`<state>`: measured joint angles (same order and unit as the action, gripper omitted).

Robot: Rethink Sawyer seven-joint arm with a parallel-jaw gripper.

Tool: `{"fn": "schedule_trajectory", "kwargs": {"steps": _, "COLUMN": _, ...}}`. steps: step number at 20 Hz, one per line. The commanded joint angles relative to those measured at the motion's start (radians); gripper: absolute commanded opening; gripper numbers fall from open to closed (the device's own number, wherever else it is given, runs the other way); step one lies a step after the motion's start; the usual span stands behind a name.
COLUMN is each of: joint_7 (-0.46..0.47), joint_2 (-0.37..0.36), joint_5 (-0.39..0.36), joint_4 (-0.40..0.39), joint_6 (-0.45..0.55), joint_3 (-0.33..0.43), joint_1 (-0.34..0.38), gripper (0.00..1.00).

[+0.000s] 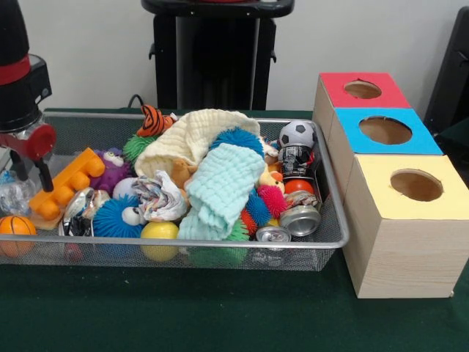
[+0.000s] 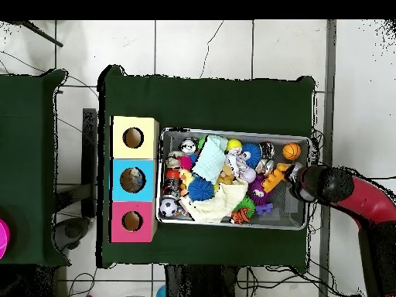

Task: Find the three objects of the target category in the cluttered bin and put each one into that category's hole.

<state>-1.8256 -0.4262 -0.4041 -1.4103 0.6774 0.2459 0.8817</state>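
1. Front view: the claw (image 1: 29, 170) hangs at the bin's (image 1: 220, 244) left end, red-and-black arm coming down from the top corner. Dark fingers (image 1: 45, 174) point into the mesh, but whether they are parted or pinching anything, I cannot tell.

2. Right under and just left of the claw sits something clear and crinkled (image 1: 13, 192), maybe one of the plastic containers; it is too blurred to name. Below it, an orange basketball (image 1: 15, 226).

3. Just right of the claw: an orange toy block (image 1: 64, 183), then a purple fuzzy toy (image 1: 111, 167).

4. Further right, mid-bin: a cream knitted cloth (image 1: 192, 136), a mint washcloth (image 1: 220, 189) draped over it, and blue spiky balls (image 1: 116, 218).

5. Well right of the claw, at the far end of the bin: silver cans (image 1: 300, 218), and a soccer ball (image 1: 297, 133) behind them.

6. Way across from the claw, outside the bin, three wooden boxes stand in a row. The middle, blue-topped one carries the hole (image 1: 385, 130).

7. Overhead view: the claw (image 2: 298, 179) is at the bin's (image 2: 232, 226) right end, the arm coming in from the right. Its finger state is hidden here too.

8. The basketball (image 2: 291, 151) lies just above the claw; the orange block (image 2: 272, 179) is just left of it.

9. The hole (image 2: 132, 179) is far left of the claw, beyond the bin's opposite end, in the blue top between the yellow and red ones.
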Motion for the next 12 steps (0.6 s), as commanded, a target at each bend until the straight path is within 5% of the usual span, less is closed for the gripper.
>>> {"fn": "schedule_trajectory", "kwargs": {"steps": 1, "joint_7": 0.134, "joint_2": 0.057, "joint_5": -0.031, "joint_4": 0.110, "joint_6": 0.056, "joint_3": 0.059, "joint_1": 0.004, "gripper": 1.00}}
{"fn": "schedule_trajectory", "kwargs": {"steps": 12, "joint_7": 0.173, "joint_2": 0.045, "joint_5": -0.002, "joint_4": 0.236, "joint_6": 0.243, "joint_3": 0.083, "joint_1": -0.009, "gripper": 1.00}}
